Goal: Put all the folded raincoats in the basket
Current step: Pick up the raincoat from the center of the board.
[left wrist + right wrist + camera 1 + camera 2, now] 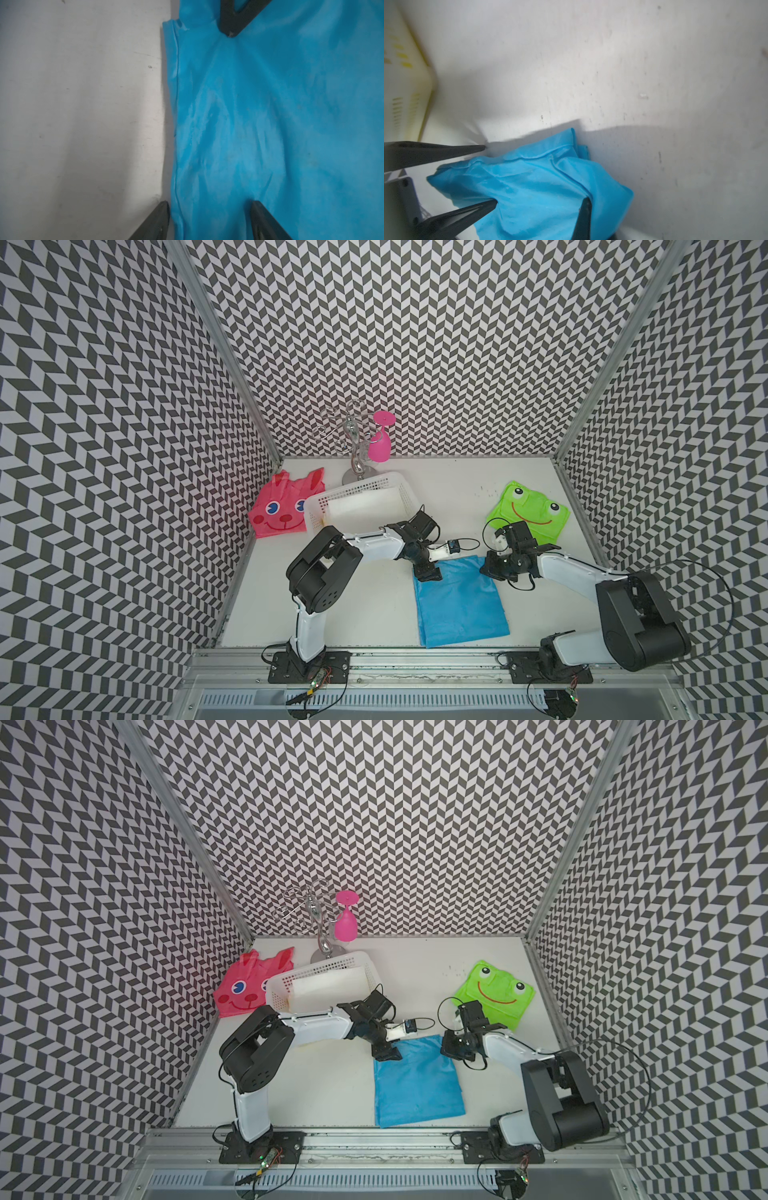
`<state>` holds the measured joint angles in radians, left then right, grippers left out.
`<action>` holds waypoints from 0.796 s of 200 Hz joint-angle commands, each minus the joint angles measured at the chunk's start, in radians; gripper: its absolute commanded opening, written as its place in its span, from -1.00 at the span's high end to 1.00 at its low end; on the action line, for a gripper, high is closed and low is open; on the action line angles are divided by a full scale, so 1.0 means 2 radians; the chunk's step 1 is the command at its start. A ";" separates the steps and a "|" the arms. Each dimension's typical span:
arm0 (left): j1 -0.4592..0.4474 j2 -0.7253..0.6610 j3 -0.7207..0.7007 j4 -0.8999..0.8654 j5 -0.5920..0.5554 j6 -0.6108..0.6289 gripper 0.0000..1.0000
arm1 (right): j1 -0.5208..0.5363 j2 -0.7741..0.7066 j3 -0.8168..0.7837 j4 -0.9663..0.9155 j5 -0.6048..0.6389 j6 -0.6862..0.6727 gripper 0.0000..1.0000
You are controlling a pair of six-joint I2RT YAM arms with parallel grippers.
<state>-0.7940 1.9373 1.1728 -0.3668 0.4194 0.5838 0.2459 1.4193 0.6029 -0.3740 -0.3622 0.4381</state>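
- White tabletop bears the blue folded raincoat, outside and in front of the basket.
- Left gripper: fingers apart, straddling the raincoat's edge.
- Right gripper: fingers pinched together on a raincoat corner.

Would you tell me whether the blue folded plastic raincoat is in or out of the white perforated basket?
Out. The blue folded plastic raincoat lies on the white table, apart from the white perforated plastic basket.
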 commanded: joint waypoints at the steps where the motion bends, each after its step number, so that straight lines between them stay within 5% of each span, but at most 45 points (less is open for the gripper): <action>1: -0.006 0.024 -0.004 -0.031 0.002 -0.006 0.21 | 0.003 -0.009 -0.018 0.007 -0.013 -0.009 1.00; 42: -0.006 0.024 0.028 -0.065 0.029 0.004 1.00 | 0.003 -0.115 -0.023 0.031 -0.016 -0.012 1.00; 107: -0.006 -0.019 0.108 -0.156 0.074 0.013 1.00 | 0.003 -0.212 0.008 0.002 -0.010 -0.023 1.00; 159: -0.002 -0.098 0.146 -0.231 0.054 0.027 1.00 | 0.004 -0.213 0.021 0.028 -0.101 -0.045 1.00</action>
<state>-0.7982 1.8473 1.4120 -0.7162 0.5179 0.6022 0.2478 1.0111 0.6147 -0.3859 -0.4458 0.3862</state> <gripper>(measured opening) 0.074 0.059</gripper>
